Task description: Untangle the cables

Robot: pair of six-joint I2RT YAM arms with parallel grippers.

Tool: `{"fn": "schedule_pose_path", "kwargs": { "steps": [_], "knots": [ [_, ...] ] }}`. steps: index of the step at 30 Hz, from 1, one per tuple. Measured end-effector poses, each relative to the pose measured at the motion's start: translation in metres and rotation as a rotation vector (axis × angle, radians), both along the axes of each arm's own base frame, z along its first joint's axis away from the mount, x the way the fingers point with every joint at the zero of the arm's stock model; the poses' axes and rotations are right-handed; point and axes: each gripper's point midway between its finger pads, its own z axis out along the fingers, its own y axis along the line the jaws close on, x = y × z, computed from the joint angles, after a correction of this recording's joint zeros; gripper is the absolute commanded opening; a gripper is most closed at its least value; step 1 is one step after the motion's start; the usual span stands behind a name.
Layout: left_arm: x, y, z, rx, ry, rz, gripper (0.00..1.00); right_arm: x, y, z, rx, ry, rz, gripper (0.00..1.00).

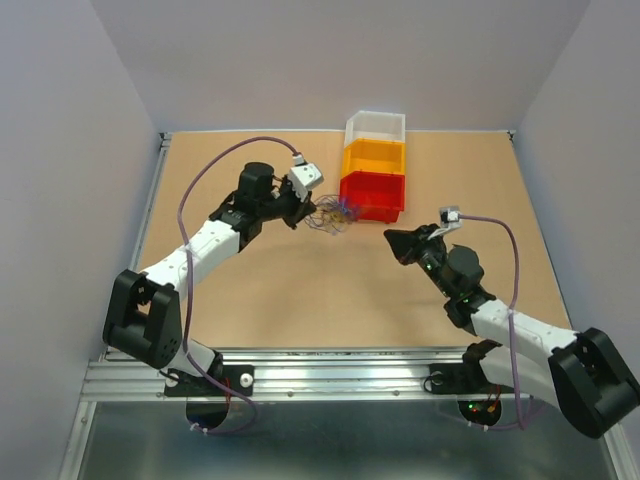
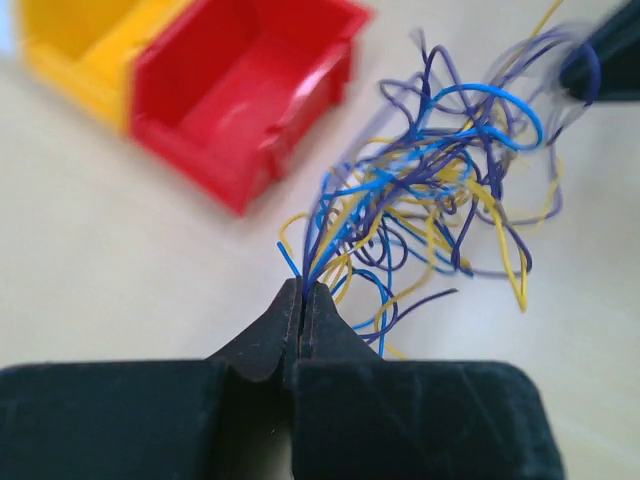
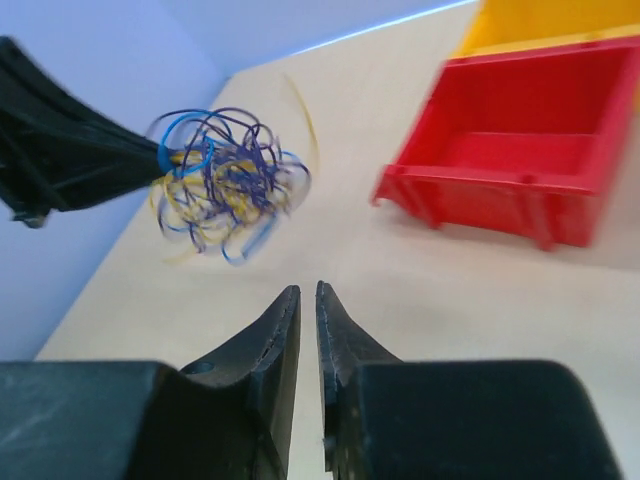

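The left gripper [image 2: 301,290] clenches the cables [image 2: 440,190], a shapeless tangle with no clear long axis beside the red bin [image 2: 250,90]; the right gripper [image 3: 307,292] has jaws nearly closed, empty.

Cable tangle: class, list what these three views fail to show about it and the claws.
- Top view: the cables are too small to tell strands apart.
- Left wrist view: the left claw hides the pinched cable ends; far loops blur.
- Right wrist view: the bundle is motion-blurred; the nearly closed right claw holds no strand.

Blue-purple-yellow cables [image 2: 430,190], red bin [image 2: 245,95] — yellow bin [image 2: 80,45]
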Motion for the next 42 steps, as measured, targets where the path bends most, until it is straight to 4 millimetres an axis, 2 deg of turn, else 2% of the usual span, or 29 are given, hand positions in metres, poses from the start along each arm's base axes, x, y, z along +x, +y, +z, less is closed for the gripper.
{"fn": "schedule_pose_path", "kwargs": {
  "steps": [3,5,6,7,8,9,10,12,15,23,26,30,32,35,38,40,41,42],
  "knots": [
    [0.033,0.046,-0.003,0.058,-0.039,0.206,0.00,0.003,-0.030,-0.011,-0.032,0.026,-0.127,0.16],
    [0.044,0.066,-0.007,0.086,-0.043,0.287,0.00,0.003,-0.040,-0.020,-0.055,0.051,-0.174,0.03],
    [0.047,0.073,-0.011,0.101,-0.042,0.320,0.00,0.004,-0.043,-0.023,-0.066,0.060,-0.189,0.03],
    [0.048,0.075,-0.012,0.107,-0.042,0.329,0.00,0.003,-0.048,-0.029,-0.078,0.077,-0.211,0.10],
    [0.047,0.075,-0.014,0.109,-0.039,0.326,0.00,0.003,-0.050,-0.032,-0.088,0.084,-0.218,0.40],
    [0.045,0.072,-0.015,0.107,-0.037,0.311,0.00,0.003,-0.050,-0.034,-0.097,0.090,-0.219,0.53],
    [0.041,0.069,-0.016,0.104,-0.032,0.288,0.00,0.002,-0.049,-0.037,-0.107,0.096,-0.206,0.62],
    [0.037,0.063,-0.016,0.099,-0.026,0.259,0.01,0.000,-0.043,-0.042,-0.120,0.105,-0.173,0.75],
    [0.029,0.055,-0.017,0.089,-0.015,0.206,0.02,-0.003,-0.027,-0.052,-0.143,0.106,-0.078,0.84],
    [0.003,0.034,-0.024,0.086,0.025,0.062,0.04,-0.014,0.018,-0.084,-0.149,0.122,0.168,0.96],
    [-0.012,0.018,-0.027,0.098,0.027,-0.005,0.04,-0.022,0.035,-0.084,-0.133,0.106,0.238,0.97],
    [-0.029,0.002,-0.030,0.114,0.028,-0.069,0.04,-0.024,0.061,-0.065,-0.101,0.046,0.295,0.97],
    [-0.034,-0.003,-0.032,0.121,0.030,-0.090,0.04,-0.020,0.074,-0.053,-0.083,0.010,0.303,0.97],
    [-0.041,-0.006,-0.035,0.134,0.038,-0.112,0.04,-0.011,0.087,-0.048,-0.076,-0.005,0.301,0.95],
    [-0.044,-0.006,-0.038,0.144,0.045,-0.123,0.04,0.003,0.096,-0.056,-0.085,0.011,0.265,0.89],
    [-0.044,-0.005,-0.038,0.147,0.047,-0.122,0.04,0.009,0.095,-0.062,-0.093,0.025,0.241,0.82],
    [-0.044,-0.005,-0.038,0.146,0.047,-0.121,0.05,0.010,0.094,-0.065,-0.097,0.032,0.227,0.77],
    [-0.045,-0.005,-0.036,0.145,0.042,-0.121,0.05,0.012,0.092,-0.067,-0.103,0.039,0.208,0.66]
  ]
}}
